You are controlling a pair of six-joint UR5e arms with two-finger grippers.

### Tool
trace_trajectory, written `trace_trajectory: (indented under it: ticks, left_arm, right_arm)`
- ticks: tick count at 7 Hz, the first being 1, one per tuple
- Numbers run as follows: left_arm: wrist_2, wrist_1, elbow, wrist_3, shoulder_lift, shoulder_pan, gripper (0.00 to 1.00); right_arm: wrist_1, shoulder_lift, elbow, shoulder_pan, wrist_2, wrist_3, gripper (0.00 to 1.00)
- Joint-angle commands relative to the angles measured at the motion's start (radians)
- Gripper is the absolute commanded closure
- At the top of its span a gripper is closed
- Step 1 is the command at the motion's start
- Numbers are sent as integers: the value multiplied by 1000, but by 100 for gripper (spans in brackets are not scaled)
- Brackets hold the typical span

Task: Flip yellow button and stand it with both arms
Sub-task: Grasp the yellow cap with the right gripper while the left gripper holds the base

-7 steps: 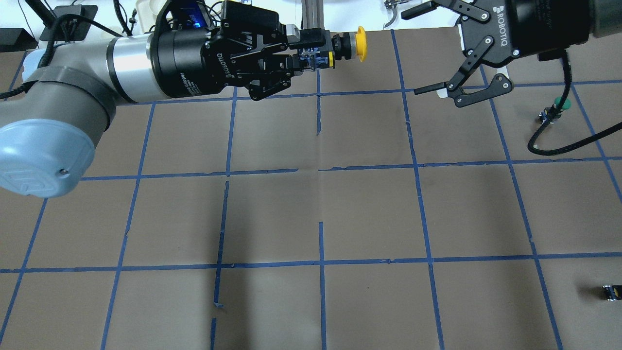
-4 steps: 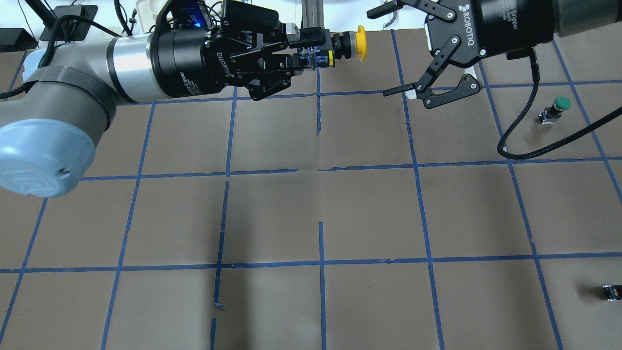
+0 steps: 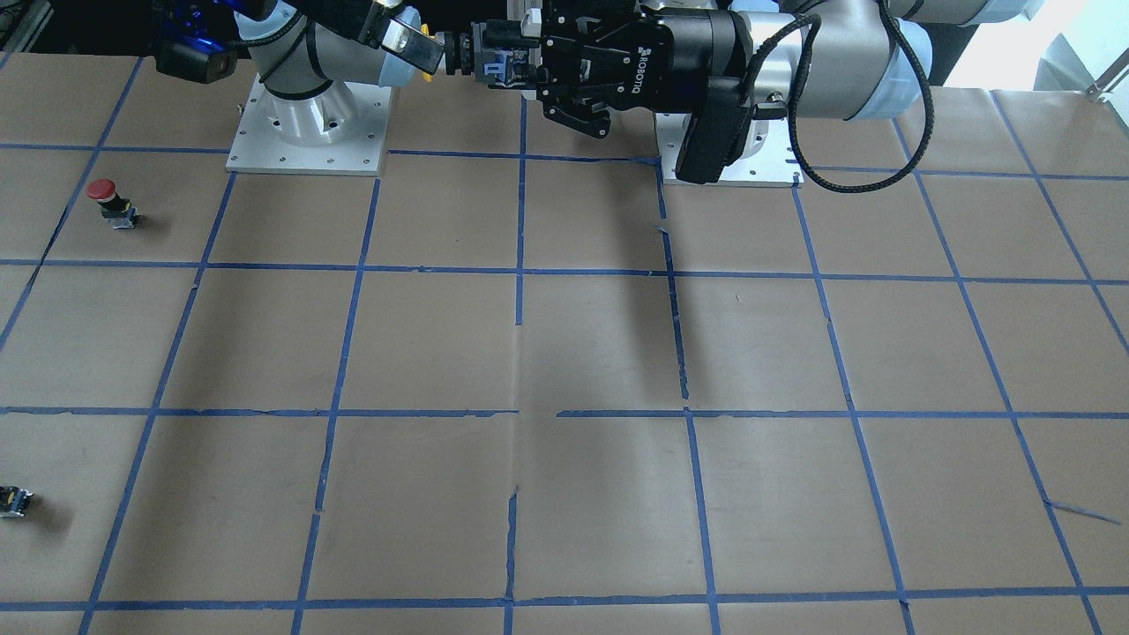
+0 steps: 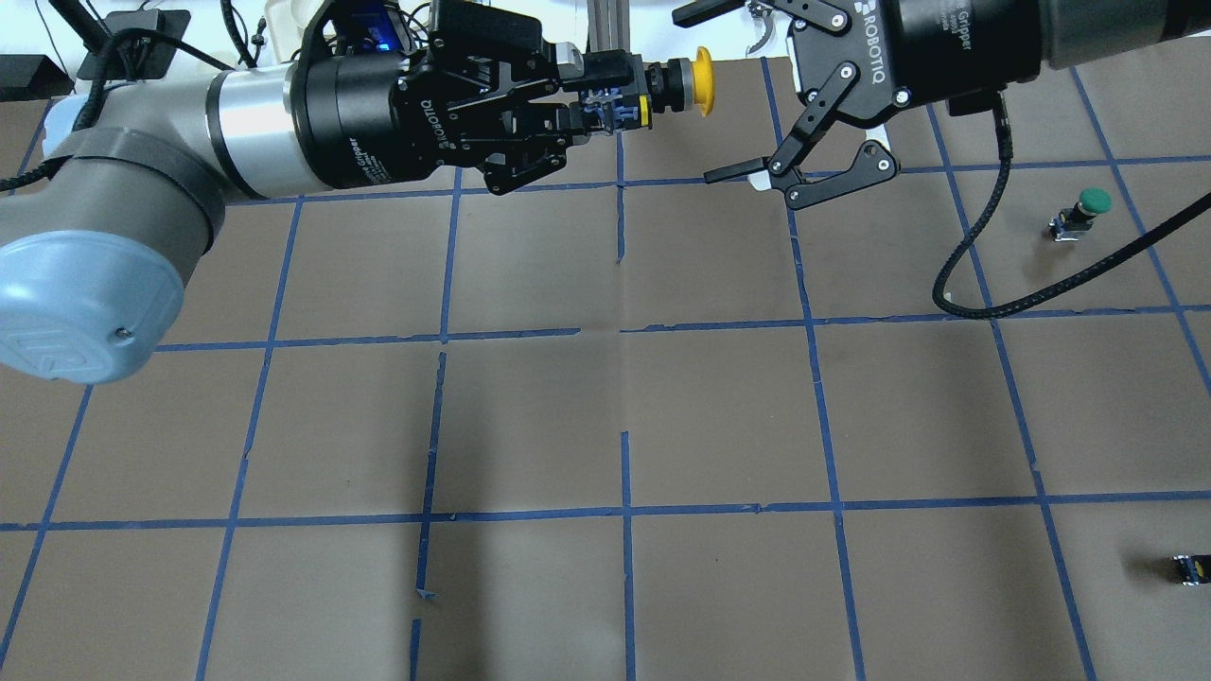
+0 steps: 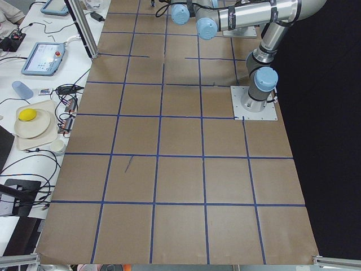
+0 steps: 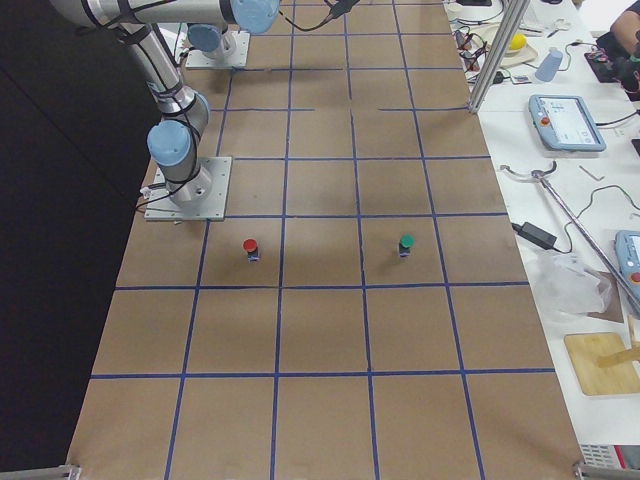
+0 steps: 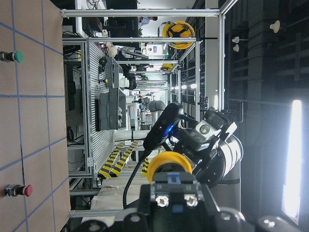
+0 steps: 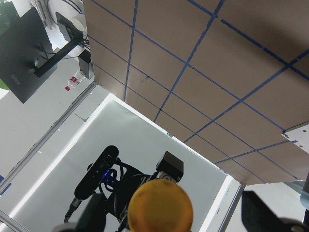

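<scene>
My left gripper (image 4: 615, 96) is shut on the black and grey body of the yellow button (image 4: 701, 80) and holds it level, high above the table's far edge, cap pointing toward the right arm. My right gripper (image 4: 695, 95) is open, one finger on each side of the yellow cap, not touching it. The right wrist view shows the cap (image 8: 160, 205) face on, close in front. The left wrist view shows the cap (image 7: 169, 164) from behind, with the right gripper beyond it. In the front-facing view the button body (image 3: 459, 55) sits between both grippers.
A green-capped button (image 4: 1088, 210) stands at the right, and a red-capped button (image 3: 110, 201) stands near the right arm's base. The right arm's black cable (image 4: 984, 265) hangs over the table.
My right gripper has moved left, still open, until its fingers straddle the yellow cap. The left arm and the button have not moved.
</scene>
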State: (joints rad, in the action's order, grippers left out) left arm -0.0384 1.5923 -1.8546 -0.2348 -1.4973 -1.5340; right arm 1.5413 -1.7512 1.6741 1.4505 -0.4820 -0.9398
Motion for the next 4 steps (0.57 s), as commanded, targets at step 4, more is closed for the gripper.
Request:
trace_trajectory:
  ticks: [4]
  left_arm:
    - [2, -2, -3, 3, -1, 0, 82]
  right_arm:
    - [16, 2, -2, -4, 10, -8, 24]
